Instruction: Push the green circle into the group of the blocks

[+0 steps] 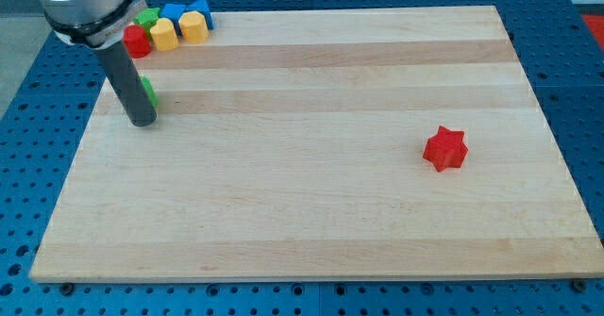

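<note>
The green circle (150,93) lies near the board's left edge, mostly hidden behind my dark rod; only a green sliver shows at the rod's right side. My tip (142,123) rests on the board just below and in front of it, touching or nearly touching. The group sits at the top left corner: a red block (137,41), two yellow blocks (163,35) (192,26), a green block (147,18) and blue blocks (176,12) behind them. The group is a short way above the green circle.
A red star (444,148) lies alone at the view's right. The wooden board (311,203) lies on a blue perforated table. The arm's grey body (80,5) hangs over the top left corner.
</note>
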Motion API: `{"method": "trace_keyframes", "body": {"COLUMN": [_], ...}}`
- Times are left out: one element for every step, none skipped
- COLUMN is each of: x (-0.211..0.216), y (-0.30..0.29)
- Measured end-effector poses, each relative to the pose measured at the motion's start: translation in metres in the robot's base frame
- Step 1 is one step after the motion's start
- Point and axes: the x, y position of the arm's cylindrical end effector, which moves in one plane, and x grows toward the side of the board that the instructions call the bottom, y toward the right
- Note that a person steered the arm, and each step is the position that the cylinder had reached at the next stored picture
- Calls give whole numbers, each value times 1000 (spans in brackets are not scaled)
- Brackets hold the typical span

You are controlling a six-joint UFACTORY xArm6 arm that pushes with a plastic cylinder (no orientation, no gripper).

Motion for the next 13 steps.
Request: {"method": "trace_keyframes", "body": {"x": [-11, -46, -62, -44, -45, -54, -53, -61, -99, -108, -107, -107, -109], "y": [-2, -12, -13, 1, -6, -27, -29, -31, -32, -29, -26, -26, -26]}}
